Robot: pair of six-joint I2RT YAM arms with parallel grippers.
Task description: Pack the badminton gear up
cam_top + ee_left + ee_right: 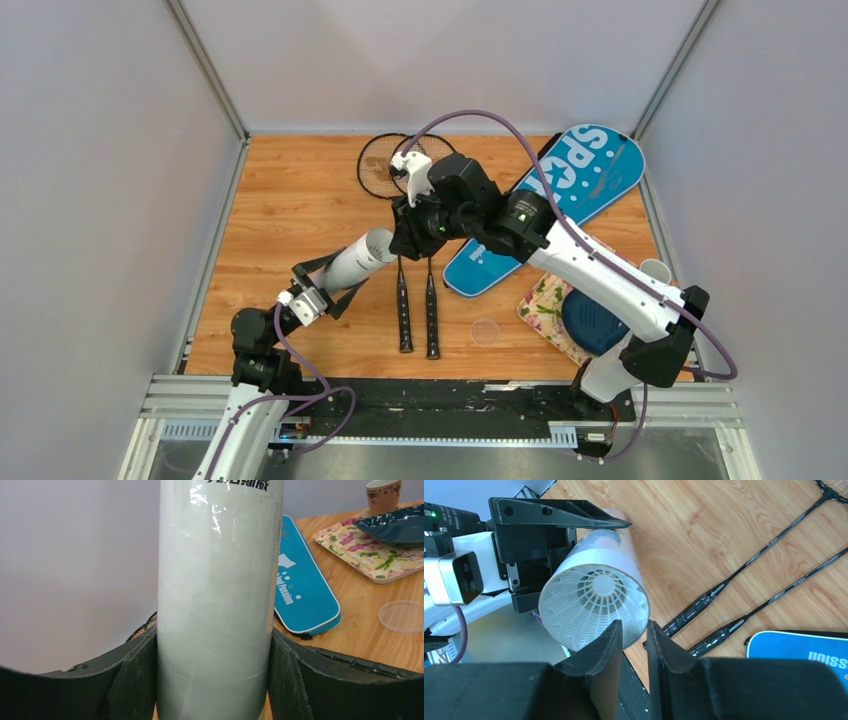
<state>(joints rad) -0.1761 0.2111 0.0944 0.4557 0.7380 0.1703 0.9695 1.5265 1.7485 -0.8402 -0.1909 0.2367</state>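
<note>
From above: long white tube [362,255] tilted off the table, clamped in left gripper [330,283], mouth facing right gripper [408,235]. Rackets [403,300] loose on the wood beside blue cover [570,190], not yet packed.

At left wrist: fingers [137,680] pressed tight on both sides of the tube.

At right wrist: shuttlecock [594,600] seated in the tube's mouth, any others out of sight. Jaws slightly apart, empty, just at the rim. Judged about midway: tube loading under way, rackets and cover left.
</note>
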